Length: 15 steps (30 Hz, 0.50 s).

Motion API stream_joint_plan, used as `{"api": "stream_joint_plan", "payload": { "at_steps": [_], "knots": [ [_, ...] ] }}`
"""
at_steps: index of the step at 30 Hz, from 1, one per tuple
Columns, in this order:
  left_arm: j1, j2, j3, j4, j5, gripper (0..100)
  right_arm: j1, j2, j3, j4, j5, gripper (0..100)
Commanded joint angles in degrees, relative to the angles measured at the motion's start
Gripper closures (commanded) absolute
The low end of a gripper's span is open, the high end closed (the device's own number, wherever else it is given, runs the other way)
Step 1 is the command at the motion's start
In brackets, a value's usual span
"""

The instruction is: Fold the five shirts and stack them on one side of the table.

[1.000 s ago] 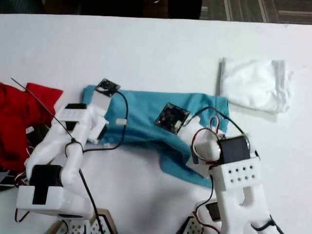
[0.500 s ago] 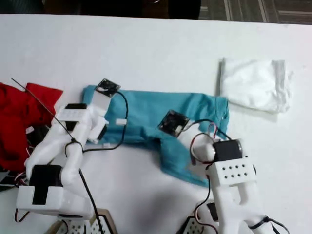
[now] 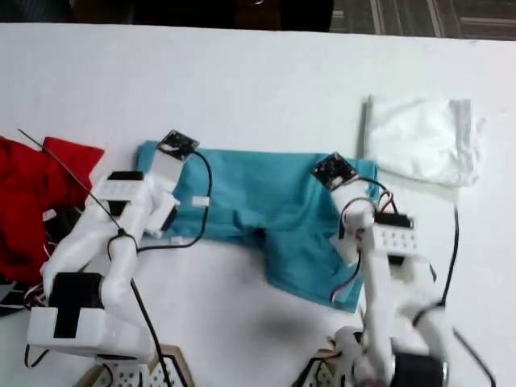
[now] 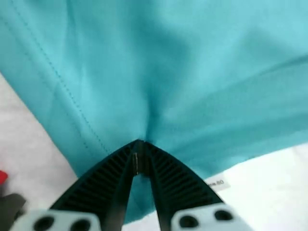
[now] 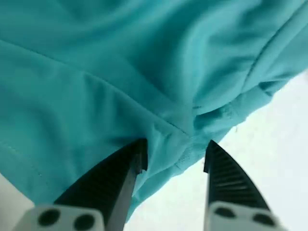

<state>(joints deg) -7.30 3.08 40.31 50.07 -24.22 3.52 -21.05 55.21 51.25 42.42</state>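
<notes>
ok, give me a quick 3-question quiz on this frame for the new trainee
1. True or false: the left hand is shut on the teal shirt.
2. The folded shirt by the teal shirt's far right corner is: A red, B white, C black.
3. Fill in: the right hand straddles the teal shirt's edge with its jaws ____.

Key: 1 true; 2 B; 3 open.

A white worktop (image 3: pixel 258 72) spreads wide under even light; past its far edge lie a dark strip (image 3: pixel 201 12) and grey lined floor (image 3: pixel 419 18).
</notes>
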Motion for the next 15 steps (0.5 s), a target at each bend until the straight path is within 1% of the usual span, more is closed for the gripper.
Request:
{"api": "stream_joint_plan", "payload": {
  "at_steps": [1, 4, 7, 11, 13, 15],
  "knots": [
    [-1.1, 0.1, 0.2, -1.8, 0.5, 97, 4.1, 12.4, -9.2, -0.8, -0.4, 79.7],
    [-1.1, 0.1, 0.2, -1.8, 0.5, 97, 8.3, 19.7, -16.0, -0.2, -0.3, 79.7],
    [-1.1, 0.1, 0.2, -1.8, 0.5, 97, 10.3, 23.4, -21.5, 3.6, -0.3, 79.7],
    [-1.1, 0.1, 0.2, -1.8, 0.5, 97, 10.3, 22.3, -26.6, 12.3, 0.8, 79.5],
    [-1.1, 0.1, 0.2, -1.8, 0.5, 97, 10.2, 19.5, -27.9, 16.1, 3.3, 79.6],
    [-1.1, 0.1, 0.2, -1.8, 0.5, 97, 10.2, 15.2, -28.5, 19.2, 4.1, 79.5]
  ]
}}
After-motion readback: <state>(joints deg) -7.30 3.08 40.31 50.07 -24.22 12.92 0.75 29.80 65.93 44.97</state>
